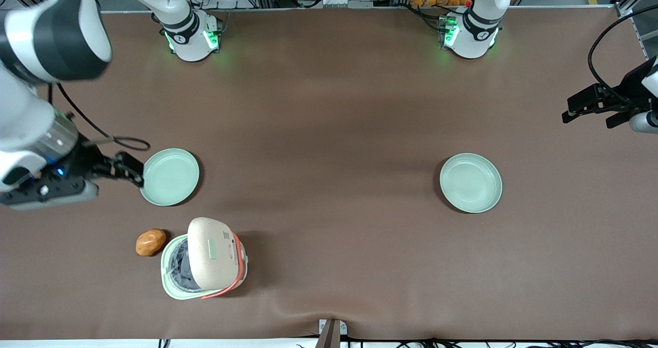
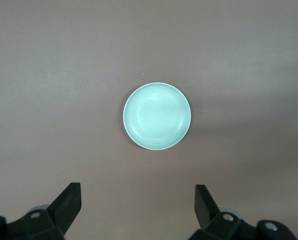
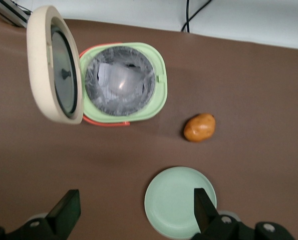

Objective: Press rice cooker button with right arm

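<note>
The rice cooker (image 1: pixel 203 263) sits on the brown tabletop (image 1: pixel 329 132), nearer the front camera than the pale green plate (image 1: pixel 169 177) at the working arm's end, with a brown potato-like lump (image 1: pixel 150 242) just beside it. Its cream lid (image 1: pixel 212 255) stands swung up, and the wrist view looks straight down into the foil-grey pot (image 3: pixel 121 80).

The button (image 1: pixel 212 249) is that small pale pad on the lid's outer face. The claw (image 1: pixel 134 172) of the right arm (image 1: pixel 41 80) hovers over the rim of the near plate, fingers spread wide, gripping nothing, well apart from the cooker.

How will it handle? It looks like a light plastic shell, hard and smooth, likely to slide or tip under a sideways shove. The raised lid is hinged, so it probably gives when pushed. No grasp is needed: a fingertip square on the pad, pressing gently, with the push directed into the cooker's body, looks safest.
</note>
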Tool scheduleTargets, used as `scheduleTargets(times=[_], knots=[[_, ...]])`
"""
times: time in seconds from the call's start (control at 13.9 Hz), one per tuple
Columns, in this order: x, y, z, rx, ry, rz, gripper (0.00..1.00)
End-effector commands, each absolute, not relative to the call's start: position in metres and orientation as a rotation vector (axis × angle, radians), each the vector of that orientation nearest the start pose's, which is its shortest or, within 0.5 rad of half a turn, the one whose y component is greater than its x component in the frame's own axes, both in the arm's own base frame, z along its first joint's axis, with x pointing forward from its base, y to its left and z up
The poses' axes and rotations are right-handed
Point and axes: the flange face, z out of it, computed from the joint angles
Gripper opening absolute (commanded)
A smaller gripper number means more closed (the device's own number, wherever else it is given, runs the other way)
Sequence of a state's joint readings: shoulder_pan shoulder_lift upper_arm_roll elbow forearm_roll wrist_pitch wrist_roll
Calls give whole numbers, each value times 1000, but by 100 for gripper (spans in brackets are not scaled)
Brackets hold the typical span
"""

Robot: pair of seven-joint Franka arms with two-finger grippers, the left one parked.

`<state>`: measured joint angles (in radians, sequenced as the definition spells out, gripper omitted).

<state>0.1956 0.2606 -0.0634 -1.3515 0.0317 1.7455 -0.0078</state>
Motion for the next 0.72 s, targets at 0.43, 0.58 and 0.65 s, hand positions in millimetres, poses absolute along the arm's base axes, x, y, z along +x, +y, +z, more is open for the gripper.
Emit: scheduleTargets(times=[0.43, 0.58, 0.65], knots=[[553, 29, 654, -3100, -73, 106, 100], [554, 17, 656, -3099, -45, 89, 100], [554, 13, 656, -3102, -32, 86, 100]])
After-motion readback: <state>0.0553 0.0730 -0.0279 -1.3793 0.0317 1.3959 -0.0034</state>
